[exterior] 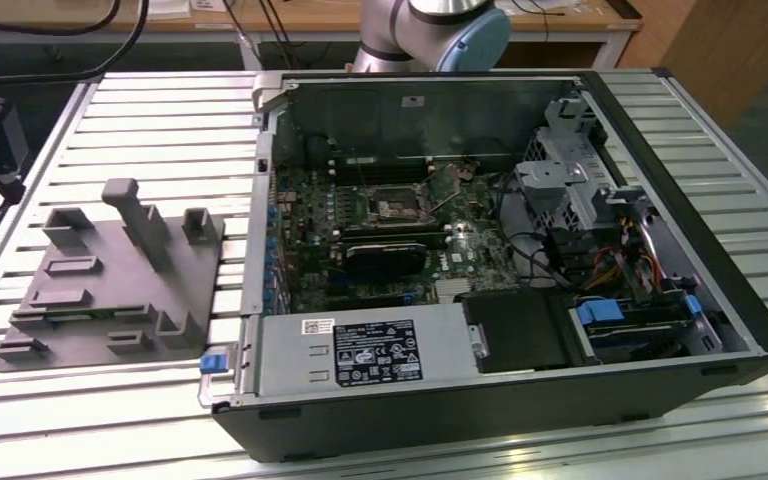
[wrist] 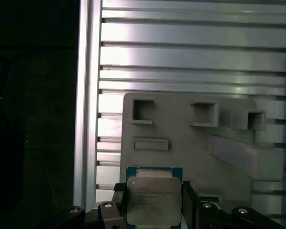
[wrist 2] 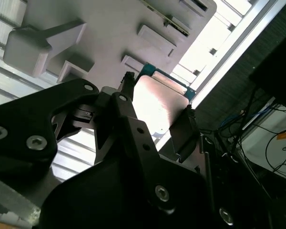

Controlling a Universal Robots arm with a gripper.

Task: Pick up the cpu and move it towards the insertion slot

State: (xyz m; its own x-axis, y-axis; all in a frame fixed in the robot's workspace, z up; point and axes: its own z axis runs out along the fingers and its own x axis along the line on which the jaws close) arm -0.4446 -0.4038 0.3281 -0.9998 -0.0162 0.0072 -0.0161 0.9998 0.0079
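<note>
- Two black fingers of the claw are clenched on the chip, one on each of two opposite edges. In the first wrist view its silvery face is turned to the camera, with a green edge peeking out along one side.
- The chip is held off to one side of the grey block. It looks lifted clear of the block's pockets rather than resting in one, though the gap beneath it cannot be seen directly.
- One square socket, a shiny frame round a dark centre, sits on the board inside the open computer case in the exterior view.
- That grey block lies on the slatted table, just beside the case on the exterior view's left. The socket is therefore well apart from the block, toward the exterior view's right, with the case's side wall between them.
- My judgement: from the claw, the socket lies across that wall and down inside the case.
- Being square, the chip has no long axis. Whether its edges line up with the socket's frame cannot be told.
- One arm does all the work, so nearness is no question.
</note>
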